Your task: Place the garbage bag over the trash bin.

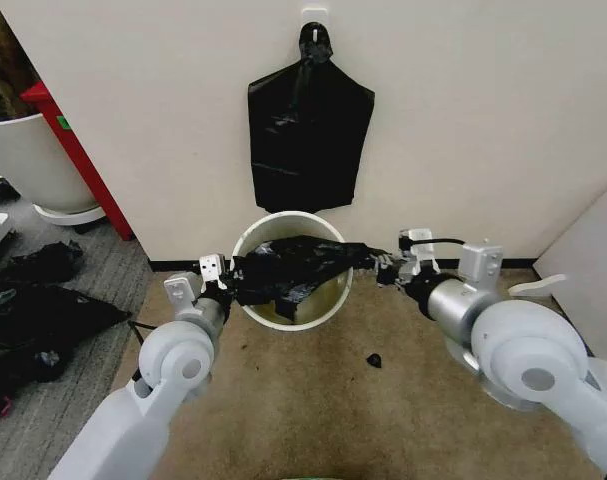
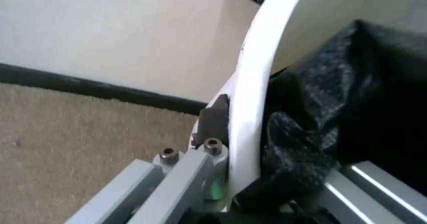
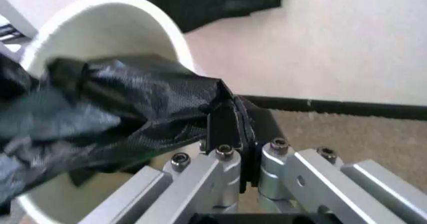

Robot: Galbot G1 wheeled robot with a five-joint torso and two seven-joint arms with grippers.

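The trash bin (image 1: 245, 238) is a round cream-white bucket on the carpet against the wall. The garbage bag (image 1: 293, 265), glossy and black, is stretched across its mouth from one gripper to the other. My left gripper (image 1: 226, 277) sits at the bin's left rim. In the left wrist view the rim (image 2: 257, 83) runs between its fingers, with one dark pad (image 2: 215, 116) outside and a bunched bag fold (image 2: 300, 134) pressed inside. My right gripper (image 1: 383, 266) is just past the right rim, shut on the bag's edge (image 3: 153, 103), and its fingers (image 3: 223, 129) pinch the film.
A flat black bag (image 1: 308, 135) hangs from a wall hook above the bin. A large white tub (image 1: 28, 160) and a red frame (image 1: 78, 155) stand at the left, with dark bags (image 1: 38, 310) on the floor there. A small black scrap (image 1: 374, 360) lies on the carpet. A white panel (image 1: 583, 250) leans at the right.
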